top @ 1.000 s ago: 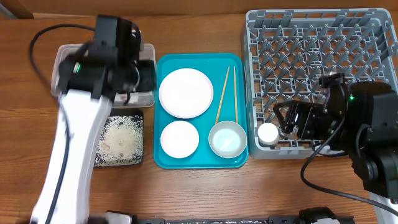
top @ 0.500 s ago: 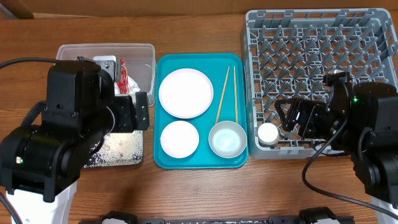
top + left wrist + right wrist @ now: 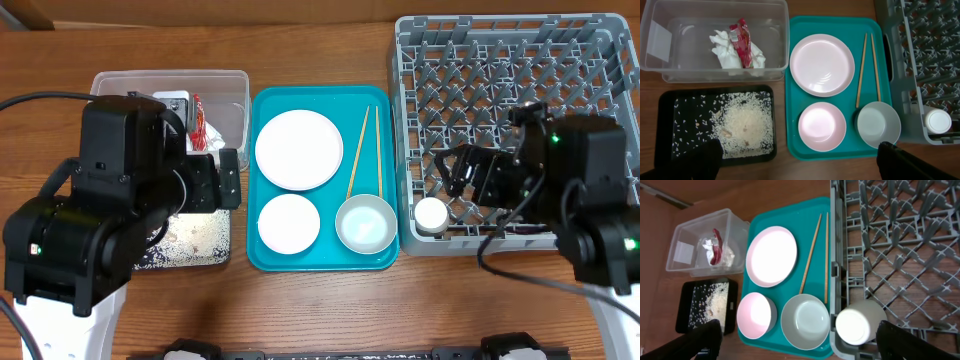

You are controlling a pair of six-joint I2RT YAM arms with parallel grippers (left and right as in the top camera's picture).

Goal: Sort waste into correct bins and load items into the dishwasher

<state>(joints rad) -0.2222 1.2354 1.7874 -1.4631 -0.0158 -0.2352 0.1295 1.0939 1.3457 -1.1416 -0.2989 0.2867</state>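
Note:
The red wrapper (image 3: 742,42) and white tissue (image 3: 722,50) lie in the clear tub (image 3: 670,75). Rice scraps (image 3: 742,125) cover the black tray (image 3: 665,125). On the teal tray (image 3: 322,262) sit the white plate (image 3: 298,149), small bowl (image 3: 288,222), silvery bowl (image 3: 366,224) and chopsticks (image 3: 358,152). The white cup (image 3: 432,214) stands in the grey rack's (image 3: 510,60) front left corner. My left gripper (image 3: 800,165) hangs wide open and empty, high over the black tray's edge. My right gripper (image 3: 465,175) is open and empty above the rack, beside the cup (image 3: 856,322).
The left arm's bulk (image 3: 110,220) covers much of the black tray and part of the tub from overhead. Upright pegs fill the rack floor (image 3: 900,240). Bare wooden table runs along the front edge (image 3: 320,310).
The left arm pulled back from over the tub toward the front, jaws opened wide, and the wrapper now lies in the tub. The right gripper opened fully and drew slightly away from the cup.

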